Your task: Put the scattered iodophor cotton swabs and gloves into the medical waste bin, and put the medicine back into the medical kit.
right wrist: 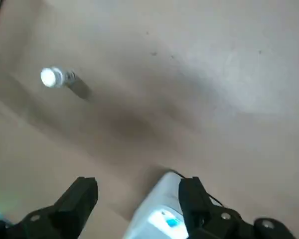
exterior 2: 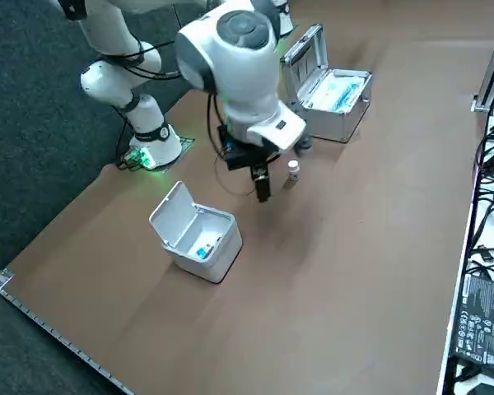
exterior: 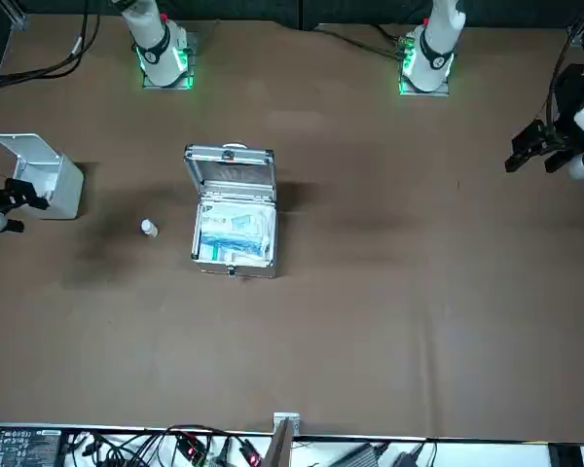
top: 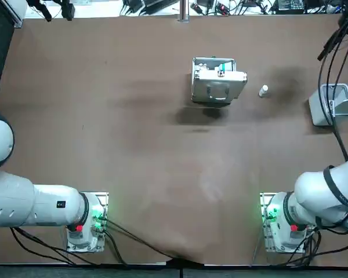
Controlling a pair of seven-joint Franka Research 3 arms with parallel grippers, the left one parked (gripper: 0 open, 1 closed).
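Note:
The small white medicine bottle (top: 263, 91) stands on the brown table between the open medical kit (top: 219, 81) and the white waste bin (top: 330, 104). In the side view my right gripper (exterior 2: 261, 185) hangs above the table between the bottle (exterior 2: 293, 170) and the bin (exterior 2: 199, 239), pointing down. Its fingers (right wrist: 79, 199) are open with nothing between them. The wrist view shows the bottle (right wrist: 55, 77) some way off and the bin's rim (right wrist: 159, 214) close below. Something blue and white lies inside the bin. No loose swabs or gloves show on the table.
The kit (exterior: 234, 229) has its lid up, with blue and white packs inside. The bin's lid (exterior: 24, 148) is also raised. Cables run along the table's far edge. The parked left arm stays at its own side.

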